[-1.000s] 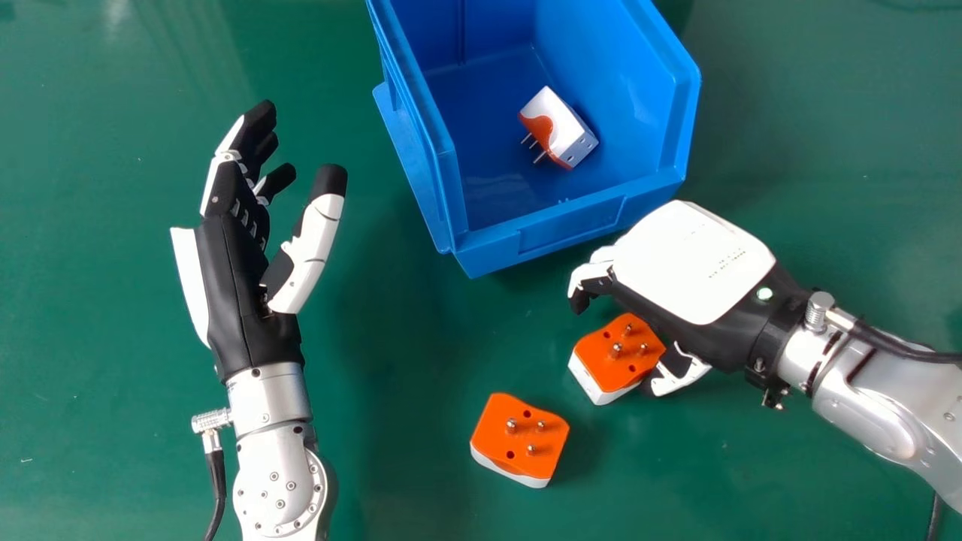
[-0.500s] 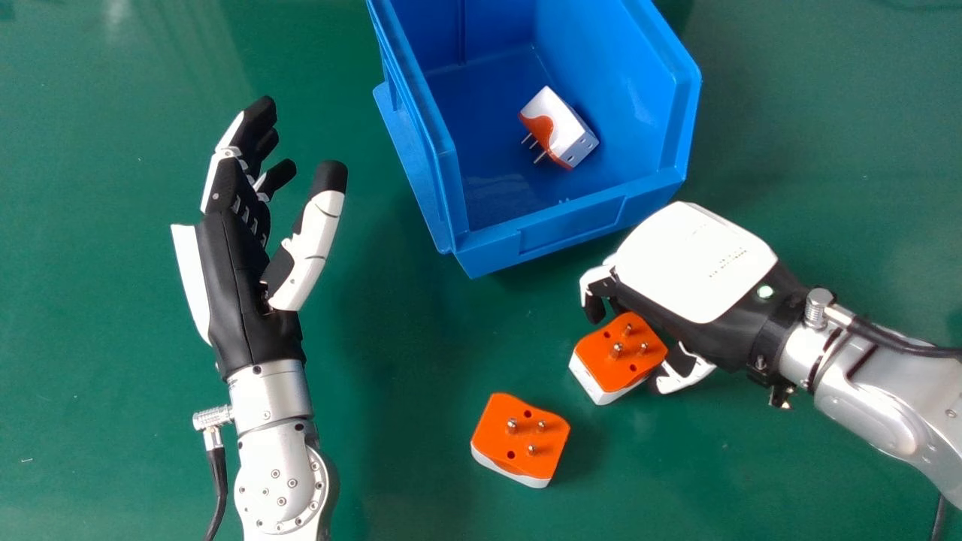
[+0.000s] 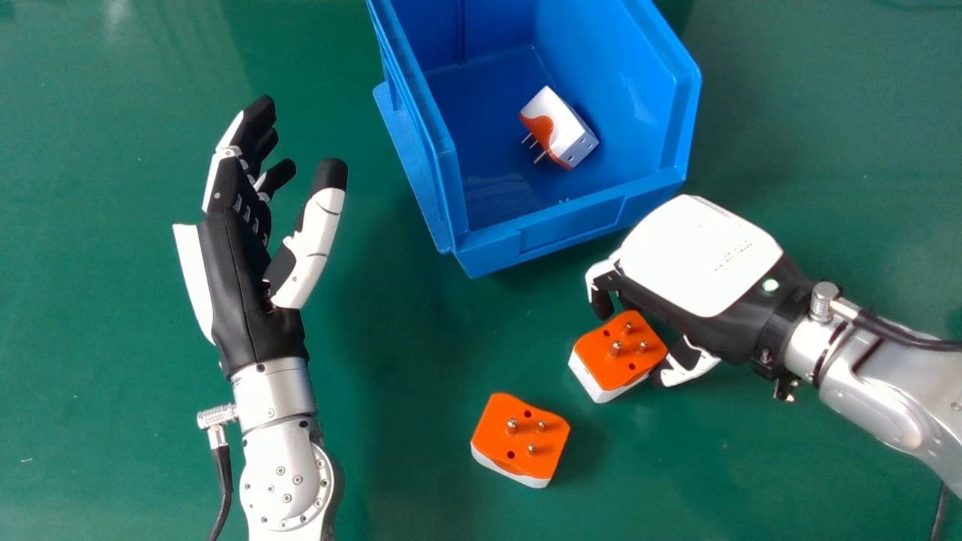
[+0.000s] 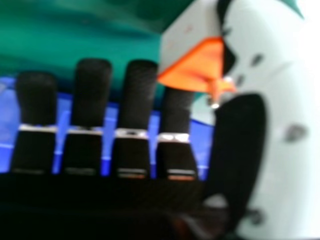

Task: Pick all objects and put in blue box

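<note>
Left hand [image 3: 244,278] open; right hand [image 3: 699,259] palm down, fingers curled

Glossy blue plastic box [image 3: 575,225].

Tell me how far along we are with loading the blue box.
Done: one plug adapter lies inside the blue box. In hand: the right robot hand has fingers and thumb around a second adapter; I can't tell whether it is lifted. Left: boxing that one and the third adapter, pins up on the green table.
</note>
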